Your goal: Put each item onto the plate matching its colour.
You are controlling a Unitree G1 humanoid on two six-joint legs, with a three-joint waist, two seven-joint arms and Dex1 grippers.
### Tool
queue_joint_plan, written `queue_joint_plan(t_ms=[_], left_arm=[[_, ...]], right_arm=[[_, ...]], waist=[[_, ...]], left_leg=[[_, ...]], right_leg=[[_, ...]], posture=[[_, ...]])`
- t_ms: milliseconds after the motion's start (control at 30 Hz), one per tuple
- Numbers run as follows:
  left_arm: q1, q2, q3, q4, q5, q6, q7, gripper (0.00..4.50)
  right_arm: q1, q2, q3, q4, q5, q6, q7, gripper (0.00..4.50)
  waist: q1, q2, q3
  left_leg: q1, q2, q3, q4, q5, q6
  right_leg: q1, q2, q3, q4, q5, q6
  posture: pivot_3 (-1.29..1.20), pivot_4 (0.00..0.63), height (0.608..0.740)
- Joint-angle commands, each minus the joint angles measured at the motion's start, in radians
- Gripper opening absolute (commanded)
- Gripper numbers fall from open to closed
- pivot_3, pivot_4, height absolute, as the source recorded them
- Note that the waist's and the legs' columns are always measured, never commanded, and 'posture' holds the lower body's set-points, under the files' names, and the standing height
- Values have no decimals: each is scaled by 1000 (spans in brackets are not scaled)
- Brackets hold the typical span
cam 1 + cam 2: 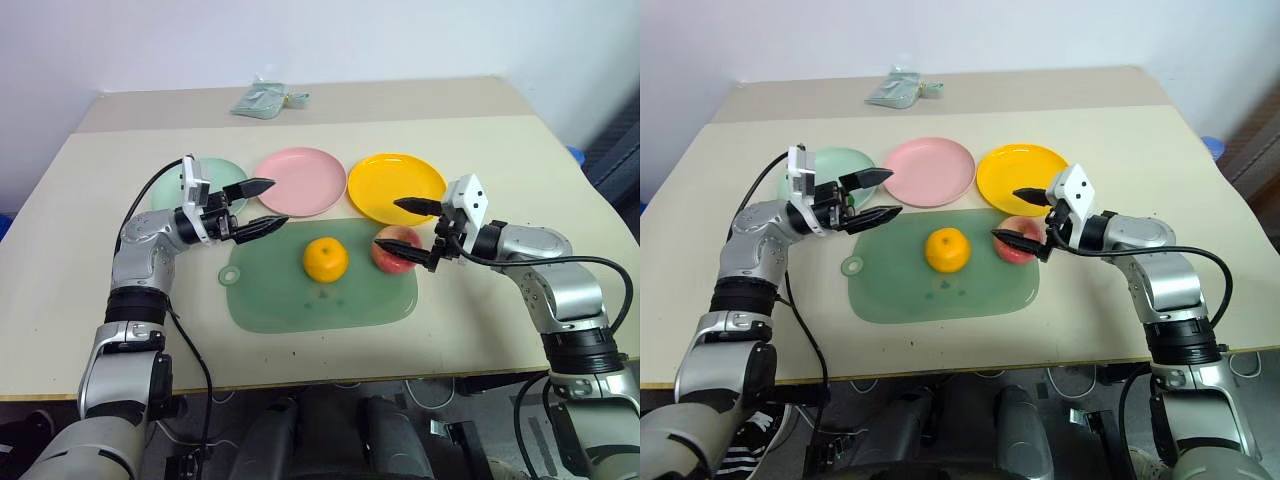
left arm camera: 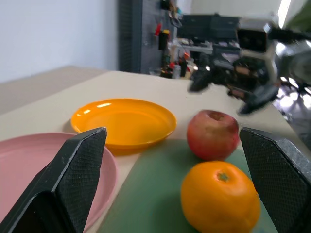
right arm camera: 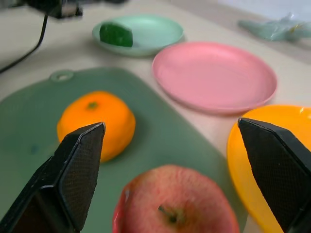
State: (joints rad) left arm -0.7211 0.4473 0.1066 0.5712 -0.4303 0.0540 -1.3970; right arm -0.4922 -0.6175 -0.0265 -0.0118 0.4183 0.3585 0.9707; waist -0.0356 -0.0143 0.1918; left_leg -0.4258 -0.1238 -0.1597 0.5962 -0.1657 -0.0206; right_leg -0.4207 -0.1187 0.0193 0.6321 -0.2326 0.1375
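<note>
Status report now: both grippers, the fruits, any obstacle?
Left gripper open, empty. Right gripper open above pink-red fruit on mat. Green fruit on mint plate. Orange fruit unplaced. No obstacle.

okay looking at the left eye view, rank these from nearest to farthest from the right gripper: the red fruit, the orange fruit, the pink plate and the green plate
From the right gripper:
1. Red fruit, right at its fingertips, on the mat.
2. Orange fruit, mid-mat, toward the left arm.
3. Pink plate, behind the mat, centre.
4. Green plate, far left, behind the left gripper.

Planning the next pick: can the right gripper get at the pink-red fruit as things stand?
Probably yes. The right gripper is open with its fingers above the pink-red fruit on the green mat; nothing lies between them.
</note>
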Motion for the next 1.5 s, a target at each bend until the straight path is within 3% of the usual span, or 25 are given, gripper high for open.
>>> queue_joint_plan(t_ms=[33,467,767,900,1500], left_arm=[[1,-8,-28,-39,14,-16,-12,4457],[-7,17,-23,-28,-8,5,-31,4457],[13,85,7,-14,-20,28,-78,4457],[28,118,40,-1,-31,30,-74,4457],[46,69,-6,-55,-16,33,-86,4457]], right_arm=[[-19,6,-50,-79,58,-7,6,4500],[20,-10,-42,-118,49,7,9,4500],[50,-61,32,-77,-62,-26,31,4500],[37,-32,-12,-99,10,7,27,4500],[-32,17,-25,-124,68,44,-12,4500]], waist=[[0,0,0],[0,0,0],[0,0,0],[-5,0,0],[4,0,0]], left_leg=[[0,0,0,0,0,0],[0,0,0,0,0,0],[0,0,0,0,0,0],[0,0,0,0,0,0],[0,0,0,0,0,0]], right_leg=[[0,0,0,0,0,0],[0,0,0,0,0,0],[0,0,0,0,0,0],[-1,0,0,0,0,0],[0,0,0,0,0,0]], posture=[[0,150,740],[0,150,740],[0,150,740],[0,150,740],[0,150,740]])
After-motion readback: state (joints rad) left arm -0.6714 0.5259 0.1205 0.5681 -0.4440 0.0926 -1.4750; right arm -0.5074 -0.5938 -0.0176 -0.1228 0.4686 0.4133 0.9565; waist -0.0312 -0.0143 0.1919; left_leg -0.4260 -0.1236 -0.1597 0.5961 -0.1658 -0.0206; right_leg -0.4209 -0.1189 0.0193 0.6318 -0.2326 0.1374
